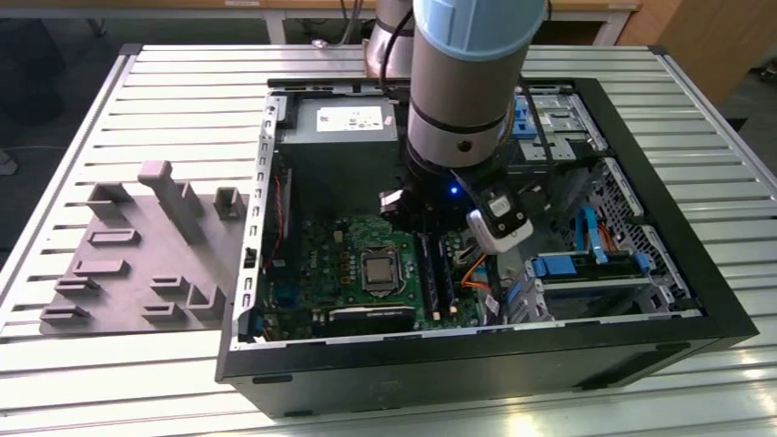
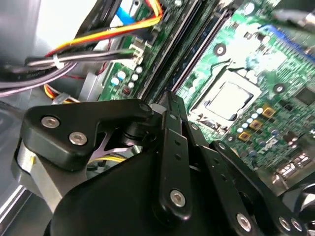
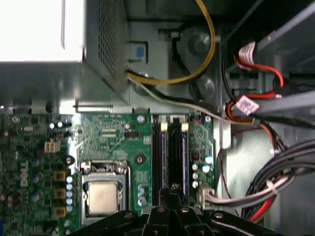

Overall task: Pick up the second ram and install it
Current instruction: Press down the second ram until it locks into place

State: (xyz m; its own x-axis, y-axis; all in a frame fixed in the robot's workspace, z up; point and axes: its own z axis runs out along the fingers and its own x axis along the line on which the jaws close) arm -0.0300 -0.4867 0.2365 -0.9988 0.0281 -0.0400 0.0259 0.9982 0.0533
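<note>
In the exterior view, your gripper (image 1: 428, 218) hangs inside the open computer case (image 1: 680, 300), directly over the narrow black memory slots (image 1: 438, 273) beside the square processor (image 1: 380, 269), so the approach looks lined up with the slots' length. The grey plastic fixture (image 1: 146, 255) sits well apart from the jaws, outside the case. In the second wrist view, the matte black fingers (image 2: 173, 147) meet at a thin point above the glossy green motherboard (image 2: 256, 59); they look drawn together, with nothing pinched between them. In the first wrist view, the fingertips (image 3: 172, 192) sit right over the long parallel slots (image 3: 170, 157), where dark sticks seem seated
</note>
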